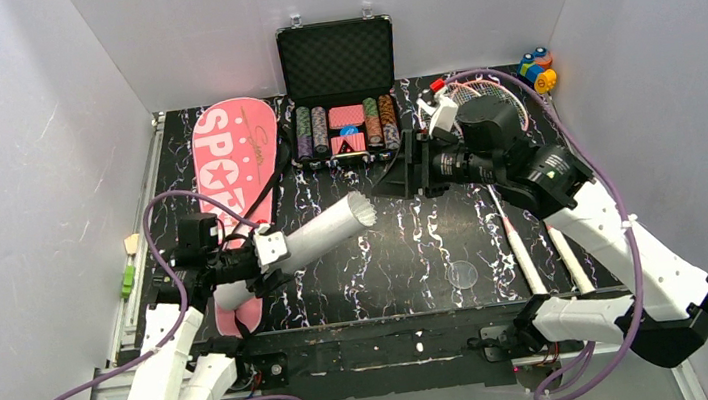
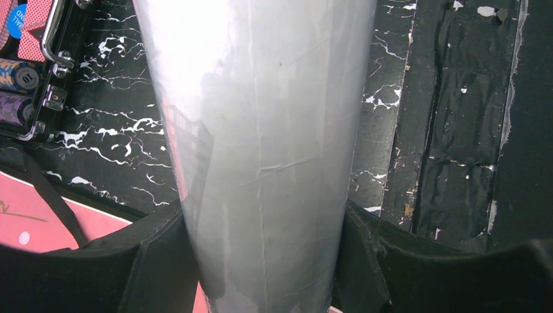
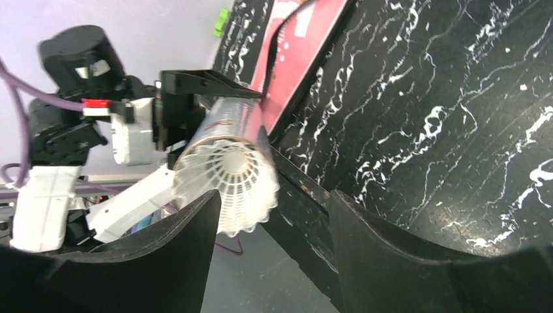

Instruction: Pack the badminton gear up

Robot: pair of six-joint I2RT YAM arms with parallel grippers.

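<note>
Claw on your left (image 1: 273,251) is pinched around the long white tube (image 1: 328,228), fingers pressed to both of its sides on the lower part of its length. It holds the tube tilted off the surface (image 1: 416,253), open mouth pointing right. Treat that tube as light, thin-walled and smooth. It probably dents under a hard squeeze and slides under a weak one, so a firm hold low on the body looks right.

A white feather shuttlecock (image 3: 238,179) sits in the mouth with its skirt flaring outward. Its feathers are likely brittle. If you seat it deeper, press evenly on the skirt rim and do not nip single feathers.

Your right claw (image 3: 272,208) is spread and holds nothing. It faces the tube's mouth with a gap between them.

Beyond the arms on the right, two white handles (image 1: 522,251) of the pink-framed rackets (image 1: 489,94) point toward the near edge, and the heads are partly hidden under your right arm. Expect them to be stiff and light. Take them by the handle or shaft, never by the strings.

At the far left lies the pink cover (image 1: 234,153), flat on the surface with its black strap (image 1: 272,174) trailing. It is probably soft and floppy, so lift it by an edge. The open poker chip case (image 1: 338,81) and the small toy (image 1: 536,68) at the back are not yours to pack.
</note>
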